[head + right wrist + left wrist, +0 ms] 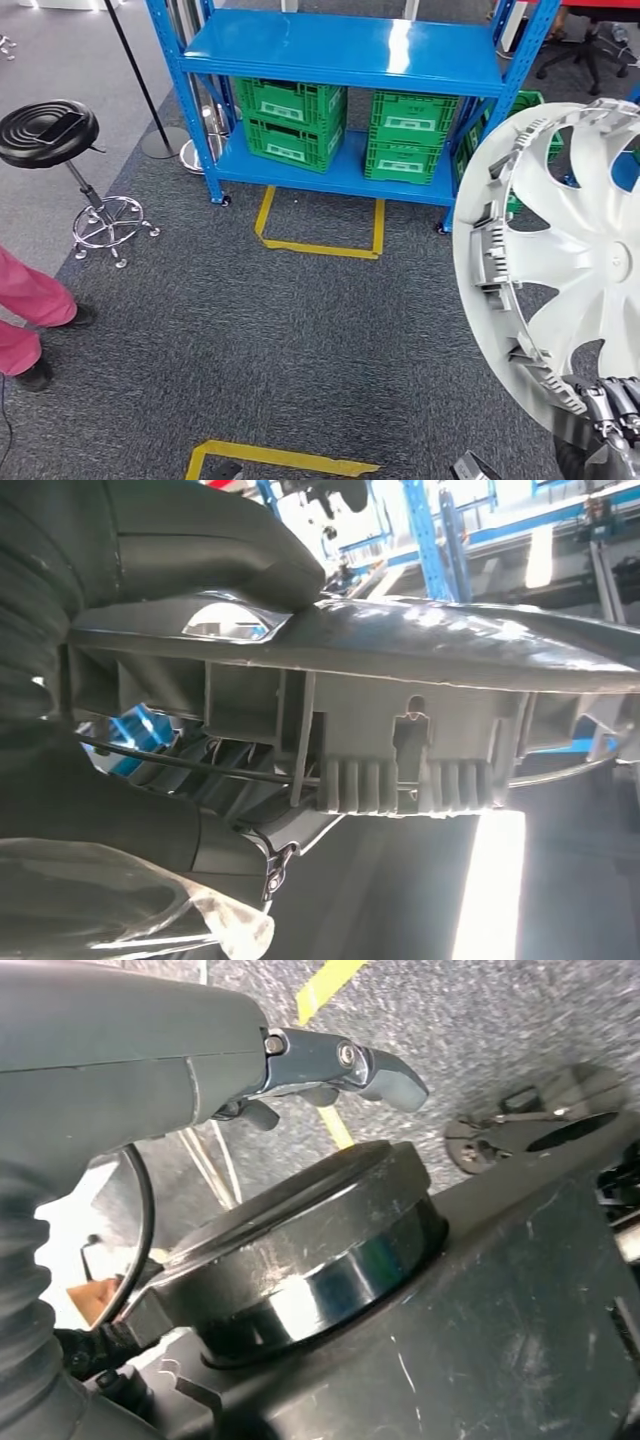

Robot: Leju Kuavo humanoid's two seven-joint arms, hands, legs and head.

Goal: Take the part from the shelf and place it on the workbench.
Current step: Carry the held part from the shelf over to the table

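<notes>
The shelf [343,50] is glossy bright blue, and the crates [290,120] on its lower level are green with pale labels. The part [562,260], a spoked wheel cover, is silvery white with grey ribbed clips along its rim. The right hand [611,410] gripping it is dark grey and metallic. The carpet [302,340] is speckled dark grey, marked with yellow tape [321,245]. The stool [49,130] has a black seat on chrome legs. A person's trousers [26,310] are pink.

The hubcap [562,260] runs off the head view's edge at 3 o'clock, and the right hand [607,410] under it is cut off at 5 o'clock. A person's pink legs [26,315] are cropped at 9 o'clock. Labels on the green crates [290,122] are too small to read.
</notes>
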